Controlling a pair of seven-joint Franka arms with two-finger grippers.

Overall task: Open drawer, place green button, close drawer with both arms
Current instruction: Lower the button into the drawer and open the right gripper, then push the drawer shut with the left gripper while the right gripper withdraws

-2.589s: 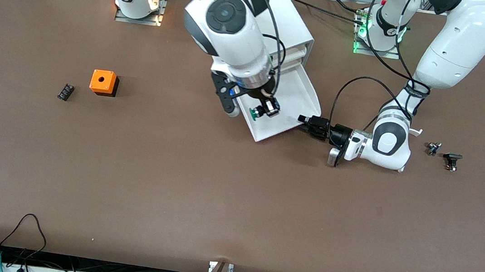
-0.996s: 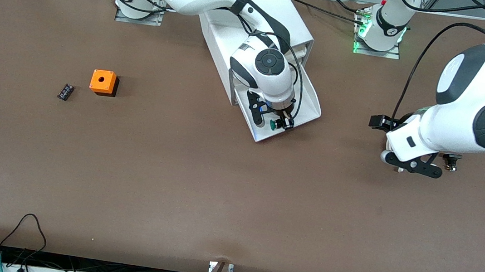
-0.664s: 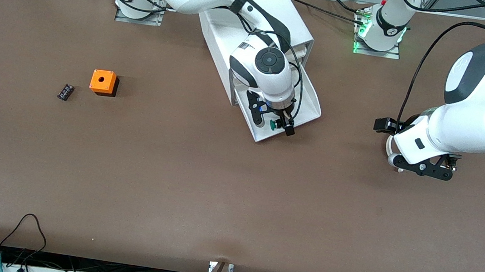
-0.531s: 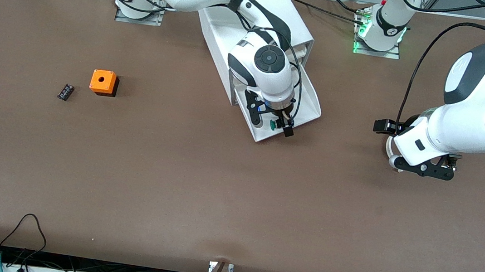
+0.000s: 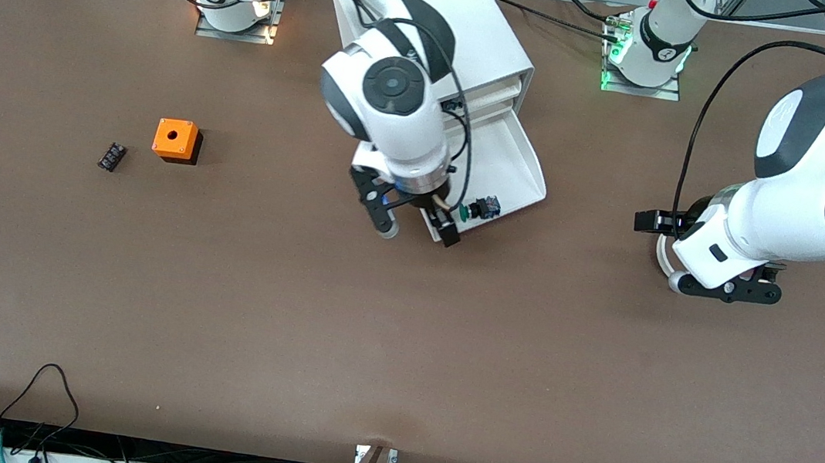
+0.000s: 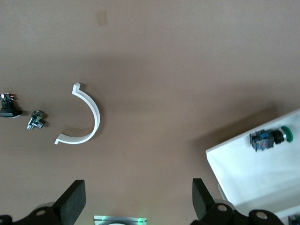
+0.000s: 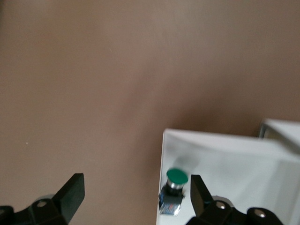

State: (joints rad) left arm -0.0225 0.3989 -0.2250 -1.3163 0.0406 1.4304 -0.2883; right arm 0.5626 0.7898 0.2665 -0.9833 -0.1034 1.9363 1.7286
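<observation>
— Where is the small push button with the round green cap and black blocky body [image 5: 479,208]?

— It lies on its side in the wide, shallow white plastic drawer [image 5: 514,161], near the drawer's front edge, the end nearest the front camera. Nothing grips it. The drawer stands pulled out of the big white boxy cabinet [image 5: 474,33].

— And the right gripper [image 5: 417,229]?

— Its jaws are spread wide and hold nothing. It hangs over the front corner of the drawer and the bare brown desk [image 5: 295,311] just beside it. In the right wrist view the button [image 7: 174,190] shows just inside the drawer's front wall [image 7: 211,143], beside one black finger [image 7: 199,194].

— The left gripper [image 5: 721,286]?

— Up over the desk toward the left arm's end, well apart from the drawer, jaws also apart and empty. The left wrist view looks down between its fingers [image 6: 72,201] on a thin white curved plastic strip [image 6: 86,117] lying flat on the desk, with a small silvery metal fitting [image 6: 35,119] and a small black clip-like part [image 6: 8,104] near it. The drawer's corner [image 6: 253,173] and the button [image 6: 268,138] show at that view's edge.

— Anything else on the desk?

— Toward the right arm's end, an orange cube with a round hole on top [image 5: 176,139], and just beside it a small black rectangular component [image 5: 111,156], a little nearer the front camera.
</observation>
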